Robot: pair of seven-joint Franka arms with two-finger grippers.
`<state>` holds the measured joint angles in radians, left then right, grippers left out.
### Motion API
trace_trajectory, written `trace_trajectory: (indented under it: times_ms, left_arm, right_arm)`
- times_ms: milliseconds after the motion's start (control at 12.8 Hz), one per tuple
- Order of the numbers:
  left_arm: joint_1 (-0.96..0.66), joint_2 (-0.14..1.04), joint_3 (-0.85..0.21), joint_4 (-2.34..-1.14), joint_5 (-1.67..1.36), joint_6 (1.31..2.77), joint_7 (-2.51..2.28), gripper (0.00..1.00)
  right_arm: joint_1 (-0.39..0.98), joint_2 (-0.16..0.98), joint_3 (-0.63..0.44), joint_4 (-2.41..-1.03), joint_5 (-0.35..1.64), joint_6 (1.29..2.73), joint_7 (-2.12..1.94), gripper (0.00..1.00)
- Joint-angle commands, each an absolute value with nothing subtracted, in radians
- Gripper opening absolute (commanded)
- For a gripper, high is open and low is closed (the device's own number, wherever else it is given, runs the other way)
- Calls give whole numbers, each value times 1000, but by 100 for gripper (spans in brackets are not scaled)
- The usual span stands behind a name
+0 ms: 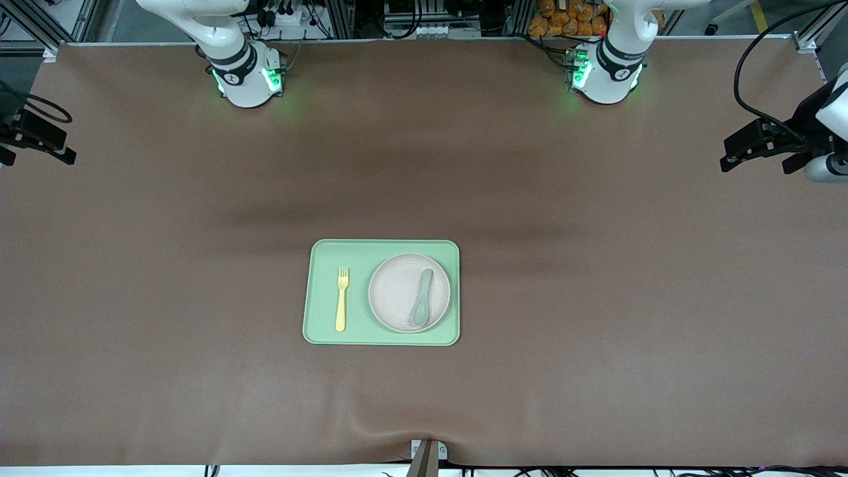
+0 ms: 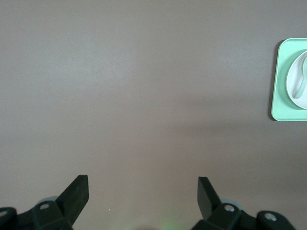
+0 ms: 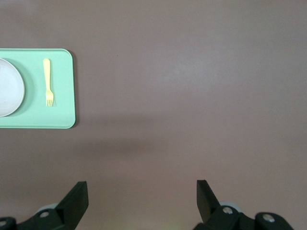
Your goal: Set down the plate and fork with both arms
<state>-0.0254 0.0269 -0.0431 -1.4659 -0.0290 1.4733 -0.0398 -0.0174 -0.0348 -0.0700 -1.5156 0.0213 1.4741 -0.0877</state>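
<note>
The off-white speckled plate [image 1: 397, 295] lies in the pale green tray [image 1: 320, 311], toward the left arm's end of it. The pale yellow fork [image 1: 342, 299] lies flat in the tray beside the plate, toward the right arm's end. My left gripper [image 2: 142, 191] is open and empty, high over bare table; its view shows the tray's edge [image 2: 277, 81] and part of the plate [image 2: 293, 86]. My right gripper [image 3: 142, 194] is open and empty, high over bare table; its view shows the fork [image 3: 47, 81], the plate [image 3: 8, 88] and the tray [image 3: 43, 117]. Both grippers show in the front view.
A grey-green spoon [image 1: 423, 297] lies on the plate. The two arm bases [image 1: 246, 76] [image 1: 606, 73] stand at the table's far edge. My dark grippers jut in at both ends of the table [image 1: 762, 142] [image 1: 36, 136]. A brown cloth [image 1: 596, 298] covers the table.
</note>
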Motion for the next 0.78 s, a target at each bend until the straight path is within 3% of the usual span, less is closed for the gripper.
trace_trajectory:
  times_ms: [0,705]
  left_arm:
    - [-23,9,-48,-1468,-20,1456,-48,100]
    - [-23,-64,-64,-1575,-9,1483,-75,100]
  right_arm:
    - [-8,-21,-63,-1457,6,1439,-95,100]
    - [-17,-69,-67,-1485,9,1381,-98,100]
